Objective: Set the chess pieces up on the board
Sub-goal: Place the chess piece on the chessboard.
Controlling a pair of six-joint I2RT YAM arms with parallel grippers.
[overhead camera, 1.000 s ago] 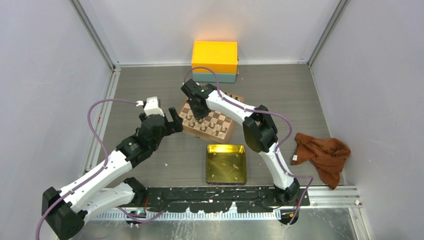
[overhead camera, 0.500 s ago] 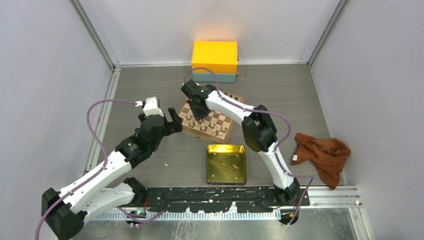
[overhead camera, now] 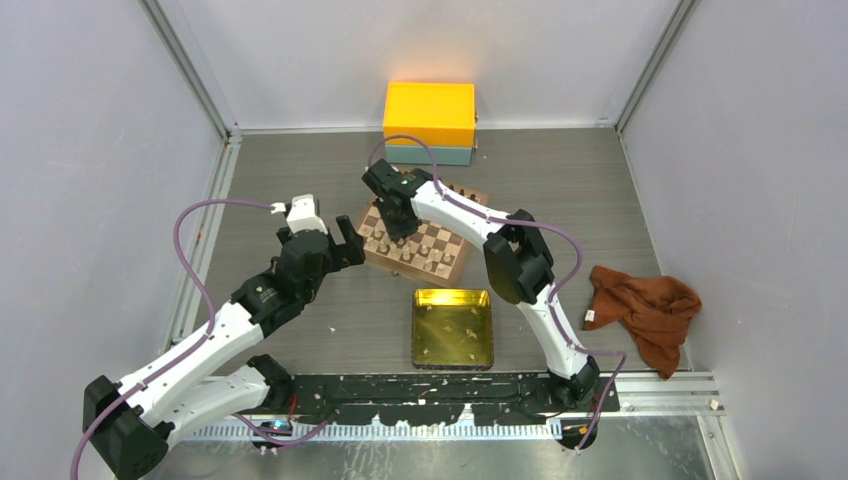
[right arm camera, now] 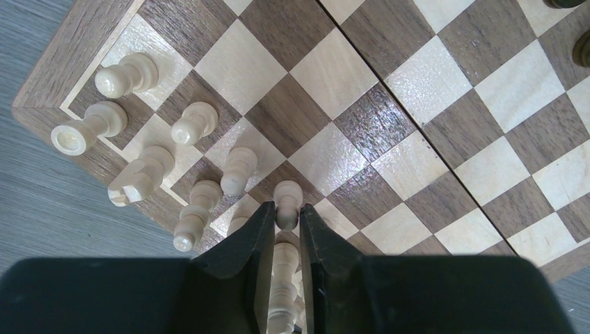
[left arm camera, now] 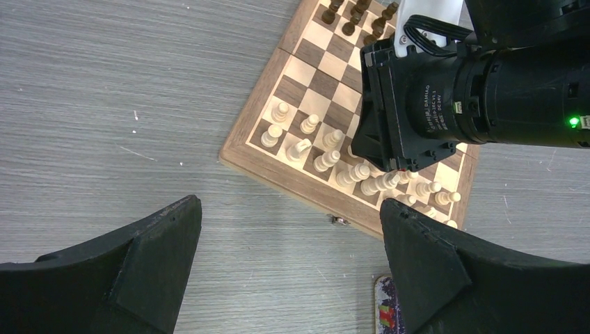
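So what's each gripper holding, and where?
Left gripper open, empty. Right gripper flanks a standing pawn at its sides; whether it grips cannot be told.

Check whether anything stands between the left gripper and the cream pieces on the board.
Partly. The right arm hangs over the board and covers the middle of the cream rows. The cream pieces at the corner nearest the left gripper are unblocked: only table lies between them and its open jaws.
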